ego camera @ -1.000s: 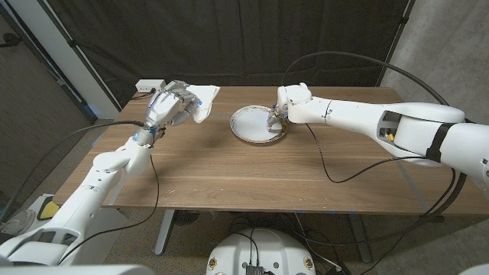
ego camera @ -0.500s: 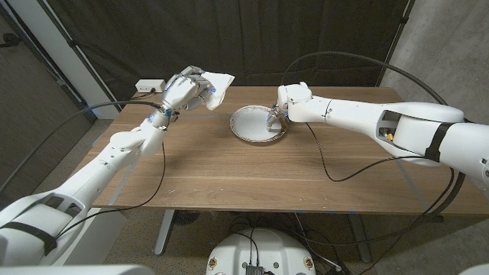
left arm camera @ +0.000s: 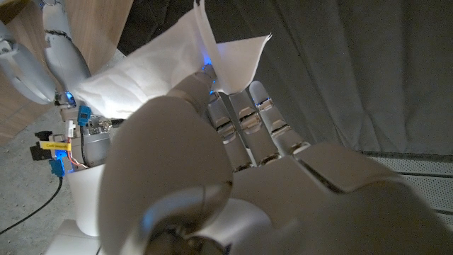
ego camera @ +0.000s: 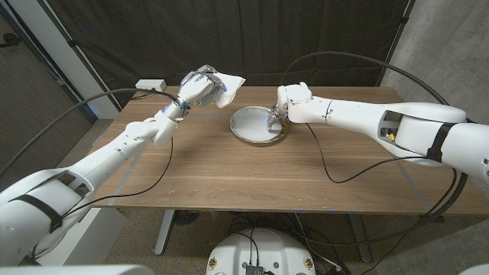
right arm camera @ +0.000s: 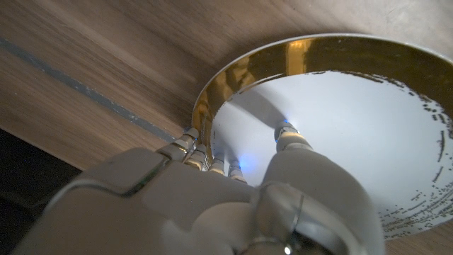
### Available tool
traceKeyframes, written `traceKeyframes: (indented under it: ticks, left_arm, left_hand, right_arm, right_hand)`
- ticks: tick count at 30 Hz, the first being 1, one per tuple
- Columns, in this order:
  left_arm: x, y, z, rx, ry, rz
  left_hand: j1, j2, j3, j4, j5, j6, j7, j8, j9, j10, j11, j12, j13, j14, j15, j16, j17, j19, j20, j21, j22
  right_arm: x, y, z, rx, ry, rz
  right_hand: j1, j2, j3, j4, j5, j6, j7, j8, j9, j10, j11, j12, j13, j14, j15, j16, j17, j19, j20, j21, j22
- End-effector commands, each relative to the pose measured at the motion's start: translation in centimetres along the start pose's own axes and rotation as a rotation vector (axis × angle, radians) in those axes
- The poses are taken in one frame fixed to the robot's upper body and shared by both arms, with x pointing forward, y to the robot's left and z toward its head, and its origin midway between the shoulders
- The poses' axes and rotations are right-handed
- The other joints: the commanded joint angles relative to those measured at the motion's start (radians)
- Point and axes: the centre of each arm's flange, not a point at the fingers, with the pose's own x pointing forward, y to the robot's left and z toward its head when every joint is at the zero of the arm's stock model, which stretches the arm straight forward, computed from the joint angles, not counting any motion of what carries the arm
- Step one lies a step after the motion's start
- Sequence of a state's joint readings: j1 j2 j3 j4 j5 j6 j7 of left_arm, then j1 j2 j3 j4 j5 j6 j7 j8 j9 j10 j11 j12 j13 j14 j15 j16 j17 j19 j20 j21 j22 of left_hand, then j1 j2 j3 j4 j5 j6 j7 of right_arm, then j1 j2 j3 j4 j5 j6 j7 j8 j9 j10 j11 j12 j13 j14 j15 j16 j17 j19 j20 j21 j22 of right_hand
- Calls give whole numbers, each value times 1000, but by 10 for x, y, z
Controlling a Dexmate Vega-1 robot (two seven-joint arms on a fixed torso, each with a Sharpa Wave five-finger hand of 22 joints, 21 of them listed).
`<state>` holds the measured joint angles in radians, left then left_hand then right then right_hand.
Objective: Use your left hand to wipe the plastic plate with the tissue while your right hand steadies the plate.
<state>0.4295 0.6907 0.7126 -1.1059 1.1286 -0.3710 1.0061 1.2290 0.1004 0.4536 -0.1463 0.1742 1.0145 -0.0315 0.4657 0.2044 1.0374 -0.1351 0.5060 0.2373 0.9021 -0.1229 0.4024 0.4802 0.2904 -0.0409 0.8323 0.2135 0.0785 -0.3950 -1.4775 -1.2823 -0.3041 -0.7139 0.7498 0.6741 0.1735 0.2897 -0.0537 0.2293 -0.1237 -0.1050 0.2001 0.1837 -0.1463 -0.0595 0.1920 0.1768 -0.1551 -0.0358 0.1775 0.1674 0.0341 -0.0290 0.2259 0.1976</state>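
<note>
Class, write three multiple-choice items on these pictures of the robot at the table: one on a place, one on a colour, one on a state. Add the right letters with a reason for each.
1. Where is the tissue?
A. Flat on the plate
B. Held above the table, beside the plate
C. On the floor

2. What colour is the plate's rim?
A. Gold
B. Red
C. Black

3. What is the right hand doing?
A. Hanging open away from the table
B. Holding the tissue
C. Resting open on the plate's edge

Answers:
1 B: in the head view the left hand holds the tissue up, to the plate's left.
2 A: the right wrist view shows a gold band around the white centre.
3 C: its fingers lie at the rim, with one on the plate's inner face.
</note>
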Motion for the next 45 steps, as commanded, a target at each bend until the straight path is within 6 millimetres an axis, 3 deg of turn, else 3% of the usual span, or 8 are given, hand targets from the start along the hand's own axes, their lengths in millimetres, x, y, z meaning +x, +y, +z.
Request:
traceKeyframes:
  ticks: [1,11,22,45]
  left_arm:
    - [26,-31,10,8,-41,-87]
    - [30,-58,31,-31,-95,-138]
    - [20,-85,57,-73,-148,-239]
    - [10,-129,57,81,-56,-432]
  left_hand:
    - [9,1,-5,0,4,22,13,-2,0,52,-57,0,90,10,-118,-9,6,-7,-5,9,1]
    - [13,-2,-16,2,6,30,-1,-3,-2,53,-57,-7,85,17,-119,-19,12,-13,-16,19,-2]
    - [13,-4,-24,4,7,33,-7,-4,-4,55,-56,-13,81,20,-119,-28,15,-21,-21,25,-4]
    - [17,-5,-39,7,9,37,1,-12,-7,67,-58,-26,73,37,-119,-44,22,-23,-26,44,-8]
  right_arm:
    - [-4,2,-2,5,7,6]
    - [-2,-1,-2,4,6,11]
    - [0,-3,-3,7,1,16]
    - [2,4,-5,22,-15,41]
  right_hand:
    - [-5,2,-3,-3,7,7,-2,6,5,0,1,3,3,-4,-16,1,4,-5,-84,4,4]
    - [-4,2,-3,-3,8,6,-1,6,5,0,1,3,3,-5,-15,1,4,-5,-84,5,4]
    - [-4,3,-4,-3,9,6,-2,5,5,-1,0,3,3,-6,-16,1,4,-6,-85,5,4]
    - [-7,2,-8,-1,10,5,-4,4,5,-2,-4,3,3,-7,-17,1,4,-8,-87,5,4]
